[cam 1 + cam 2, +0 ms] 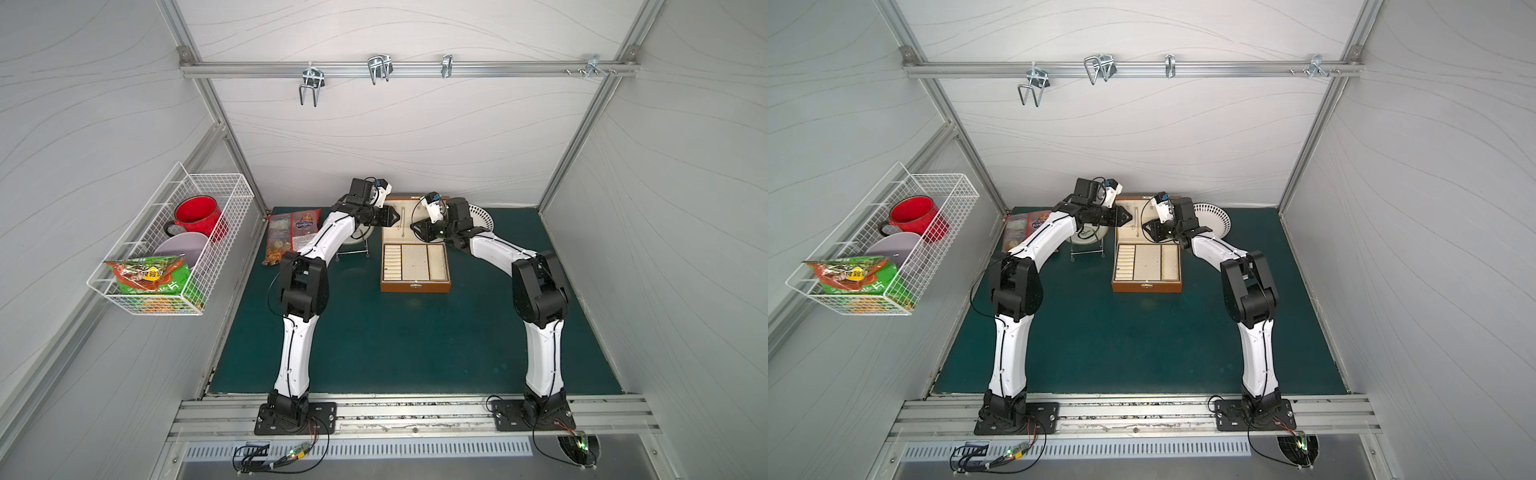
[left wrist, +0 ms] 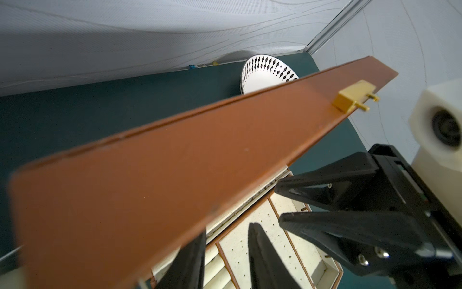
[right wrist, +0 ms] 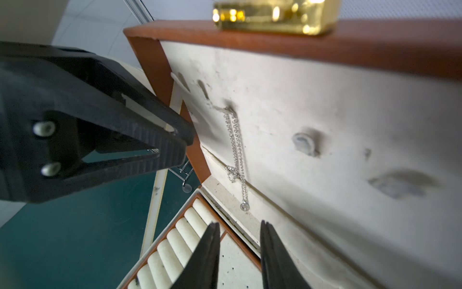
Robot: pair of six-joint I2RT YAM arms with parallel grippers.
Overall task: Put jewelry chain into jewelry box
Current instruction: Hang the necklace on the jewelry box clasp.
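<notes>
Black fingers [image 3: 207,250] of my right gripper [image 3: 238,223] fill the near edge of the right wrist view. They are spread apart with nothing between them, their tips just below the chain [image 3: 236,150]. That chain hangs doubled from a small hook [image 3: 228,108] on the cream lining of the lid [image 3: 375,47], its end dangling near the hinge. My left gripper [image 2: 227,228] is likewise parted and empty, right beside the lid's side edge. The box [image 1: 415,286] sits open on the green mat [image 1: 374,332], with a patterned plate [image 2: 265,72] to the right of its lid.

I'd call the placing done. Two things could go wrong from here:
- **Right side:** if I draw the right fingers out upward, they could catch the dangling end and unhook it.
- **Left side:** a nudge there could swing the lid and shake the chain loose.
</notes>
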